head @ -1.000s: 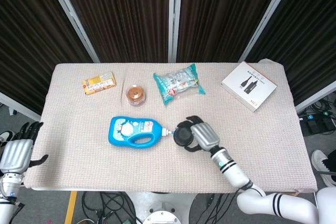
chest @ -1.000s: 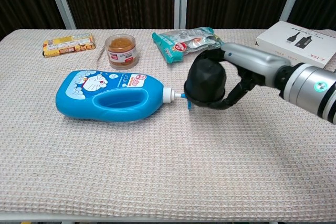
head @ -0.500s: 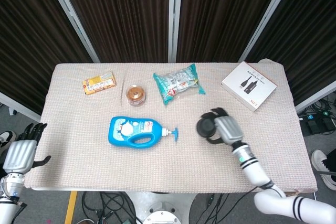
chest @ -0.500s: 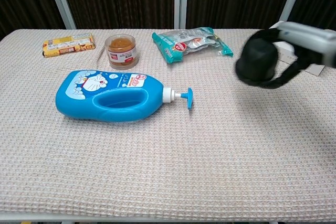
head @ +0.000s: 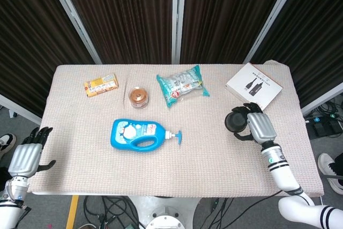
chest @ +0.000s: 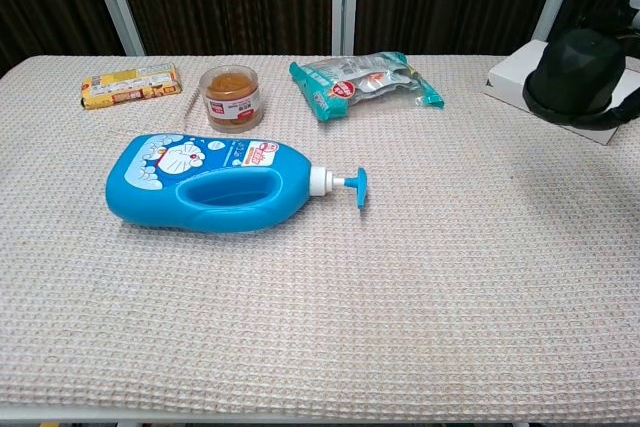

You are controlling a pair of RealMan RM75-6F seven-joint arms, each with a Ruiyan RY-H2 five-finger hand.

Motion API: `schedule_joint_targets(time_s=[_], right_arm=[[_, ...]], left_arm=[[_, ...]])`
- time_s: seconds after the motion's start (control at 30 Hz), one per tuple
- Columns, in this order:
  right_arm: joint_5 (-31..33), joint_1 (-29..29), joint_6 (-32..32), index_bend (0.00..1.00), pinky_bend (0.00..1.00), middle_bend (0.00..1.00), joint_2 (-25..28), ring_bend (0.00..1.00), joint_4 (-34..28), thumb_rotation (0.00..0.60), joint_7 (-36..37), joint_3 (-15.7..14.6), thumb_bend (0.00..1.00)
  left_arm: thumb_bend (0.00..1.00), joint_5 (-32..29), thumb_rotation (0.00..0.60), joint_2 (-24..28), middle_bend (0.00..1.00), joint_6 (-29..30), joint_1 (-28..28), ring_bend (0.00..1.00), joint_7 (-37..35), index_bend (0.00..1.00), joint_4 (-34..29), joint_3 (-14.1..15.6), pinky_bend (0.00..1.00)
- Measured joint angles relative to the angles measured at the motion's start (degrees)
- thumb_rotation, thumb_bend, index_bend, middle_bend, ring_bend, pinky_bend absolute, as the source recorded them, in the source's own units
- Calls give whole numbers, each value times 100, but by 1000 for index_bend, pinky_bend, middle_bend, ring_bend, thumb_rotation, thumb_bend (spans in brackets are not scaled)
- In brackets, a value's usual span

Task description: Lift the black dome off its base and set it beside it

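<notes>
The right hand [head: 256, 126], a silver-backed hand with black fingers, grips the black rounded dome [head: 234, 122] at the right of the head view, holding it above the beige woven tablecloth [head: 203, 159] and just below the white flat box with a printed cable picture [head: 254, 87]. No separate base is plain to me in either view, so I cannot tell where "beside it" lies; the sound course seems to be to bring the dome down level over a bare patch of cloth, keep it clear of the box corner, and loosen the fingers only once its rim sits flat. The head view gives the plan: the dome well apart from the blue plastic pump bottle lying on its side [head: 140, 134] at centre left, and the left hand [head: 25, 159] off the table at the lower left edge, fingers spread and holding nothing. The chest view never shows that left hand, but from its low angle the dome [chest: 578, 60] at the upper right edge appears raised off the cloth, in front of the box.
</notes>
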Motion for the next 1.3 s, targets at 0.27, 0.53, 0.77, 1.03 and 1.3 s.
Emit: schedule_joint_targets(time_s=[0.27,0.53,0.77,1.03,1.3], right_arm=[[-388,533,-374,333,75,446,-1213,123,-11,600,-614,-112,225],[-180,119,55,333,74,446,-464,118,78,600,-346,-76,226],[-259,-103,-32,333,70,446,-119,118,423,600,392,-236,226],[-785,317,-129,335,66,445,-986,120,299,600,-355,-320,222],[-249,-92,113,335,64,445,-524,111,703,600,29,-313,222]], left_arm=[[178,-83,600,93,50,-24,8,0,109,64,-52,15,217],[179,-38,600,49,50,-57,2,0,27,64,-5,48,217],[179,1,600,-44,50,-54,-35,0,78,64,21,38,217],[179,-40,600,-35,50,-17,-55,0,78,64,2,-20,217],[179,16,600,-24,50,5,-25,0,-75,64,67,10,217]])
